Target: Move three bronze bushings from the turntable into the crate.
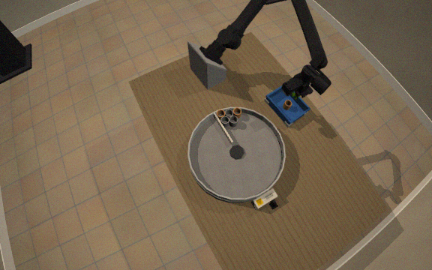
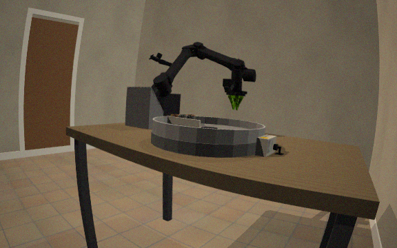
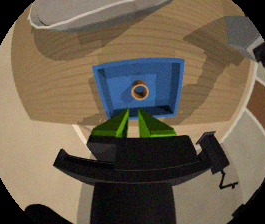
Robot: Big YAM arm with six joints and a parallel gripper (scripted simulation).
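Note:
My gripper (image 1: 295,96) (image 2: 235,109) (image 3: 133,111) has green fingers drawn nearly together, with only a narrow gap and nothing between them. It hangs above the back part of the blue crate (image 1: 276,100) (image 3: 117,90). One bronze bushing (image 1: 287,104) (image 3: 140,93) stands upright inside the crate. On the grey turntable (image 1: 235,180) (image 2: 205,139) (image 3: 95,12), a bronze bushing (image 1: 220,113) stands by the pale bar and another bronze bushing (image 1: 237,112) stands near the rim. Grey bushings (image 1: 229,112) (image 1: 225,120) (image 1: 233,121) stand in the same tight cluster.
The pale bar (image 1: 223,127) (image 2: 185,121) runs from the turntable's rim toward its dark hub (image 1: 236,152). A white control box (image 1: 265,199) (image 2: 267,145) sits at the turntable's outer side. A grey block (image 1: 206,69) (image 2: 139,107) stands by the arm's base.

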